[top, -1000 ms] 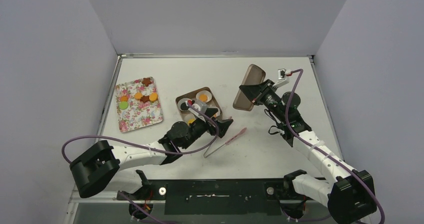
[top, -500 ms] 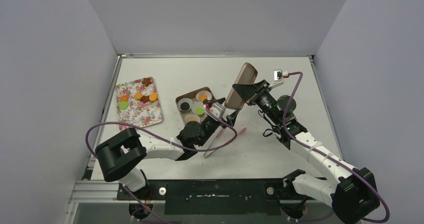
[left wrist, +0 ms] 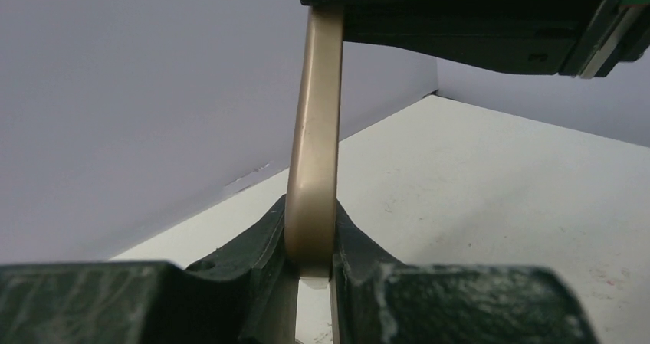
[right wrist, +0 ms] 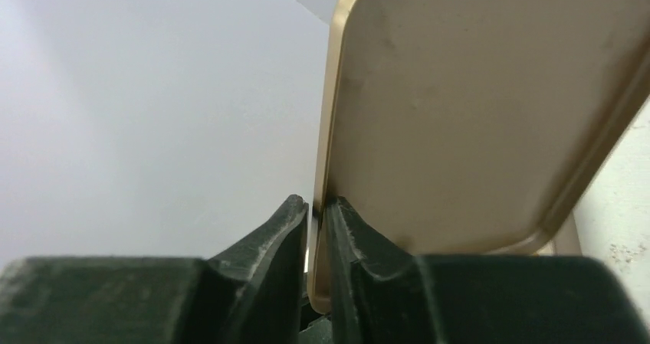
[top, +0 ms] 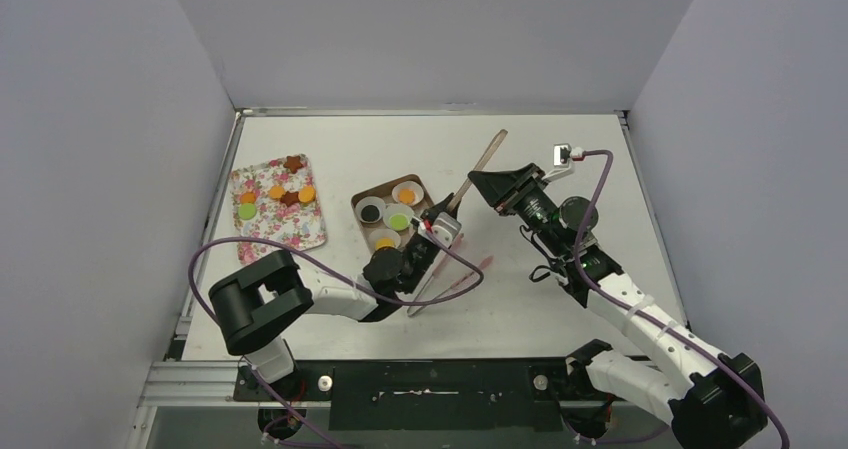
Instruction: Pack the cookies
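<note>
Cookies (top: 290, 197): two lots. Orange, dark brown and one green piece lie on the flowered tray at the far left. Five more sit in the box, one per cup: one dark brown, one green, three orange.
Table (top: 340, 144): white, carrying the tray, box and tool.
Tray (top: 262, 241): floral, left of the box, well apart from both grippers.
Lid (top: 487, 156): tan metal, up on edge above the table just right of the box, tilted, gripped at both ends.
Box (top: 375, 193): brown, open-topped, lined with white paper cups (top: 397, 188).
Right gripper (right wrist: 316, 210): fingers pinching the lid's far, upper rim.
Left gripper (left wrist: 310, 240): fingers pressed tight on the lid's near, lower rim.
Pink tool (top: 478, 265): lying flat on the table, on the near side of the box.
</note>
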Robot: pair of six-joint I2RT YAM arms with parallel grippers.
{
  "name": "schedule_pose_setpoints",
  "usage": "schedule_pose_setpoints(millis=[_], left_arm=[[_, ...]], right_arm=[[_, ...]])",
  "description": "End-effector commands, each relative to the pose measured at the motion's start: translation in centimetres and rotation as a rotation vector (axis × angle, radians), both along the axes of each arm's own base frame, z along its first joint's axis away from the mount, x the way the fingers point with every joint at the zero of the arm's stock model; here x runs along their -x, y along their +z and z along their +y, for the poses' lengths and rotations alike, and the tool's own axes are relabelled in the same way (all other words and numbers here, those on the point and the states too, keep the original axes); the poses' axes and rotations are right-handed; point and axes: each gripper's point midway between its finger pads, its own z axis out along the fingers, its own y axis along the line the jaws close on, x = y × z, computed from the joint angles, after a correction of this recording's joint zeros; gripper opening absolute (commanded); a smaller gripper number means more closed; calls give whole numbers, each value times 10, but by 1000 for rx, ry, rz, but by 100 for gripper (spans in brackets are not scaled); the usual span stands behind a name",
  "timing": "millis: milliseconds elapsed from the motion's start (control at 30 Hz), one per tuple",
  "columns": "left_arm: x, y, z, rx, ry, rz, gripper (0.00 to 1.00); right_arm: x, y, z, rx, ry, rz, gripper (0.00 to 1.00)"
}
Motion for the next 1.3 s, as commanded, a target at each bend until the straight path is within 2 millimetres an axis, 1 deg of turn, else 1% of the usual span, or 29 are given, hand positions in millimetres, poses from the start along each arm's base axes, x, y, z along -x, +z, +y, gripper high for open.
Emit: schedule_pose_setpoints(millis=[0,100,200,467,567,633,833,900,933,967,1067,1133,1200,1267], left_arm=[[1,29,12,-24,85,-130,0],[6,30,12,-113,133,-198,0],[14,30,10,-196,176,-266,0],[31,27,0,-404,318,-431,0],[33,22,-4,-459,353,-462,0],[34,19,-6,-487,363,-469,0],[37,20,-3,-481,363,-460,1],[39,21,-1,-473,362,-453,7],[40,21,0,-470,362,-450,11],[40,21,1,-467,363,-444,18],[39,20,7,-458,377,-420,36],[39,22,11,-451,380,-412,46],[40,23,15,-430,380,-396,53],[41,24,19,-420,375,-380,57]], right_arm=[[5,18,-13,16,-59,-44,23],[6,12,-17,43,-76,-13,38],[6,6,-21,62,-98,23,45],[3,-8,-28,102,-139,92,48],[2,-10,-30,113,-149,100,44],[1,-10,-32,121,-164,103,39],[-1,-11,-36,124,-189,102,13],[-2,-12,-37,118,-193,99,5],[-2,-12,-37,112,-193,94,2],[-3,-11,-37,106,-194,88,1],[-5,-9,-39,93,-195,70,0],[-6,-4,-41,85,-194,47,0],[-8,1,-46,78,-197,24,0],[-12,7,-54,71,-200,-5,0]])
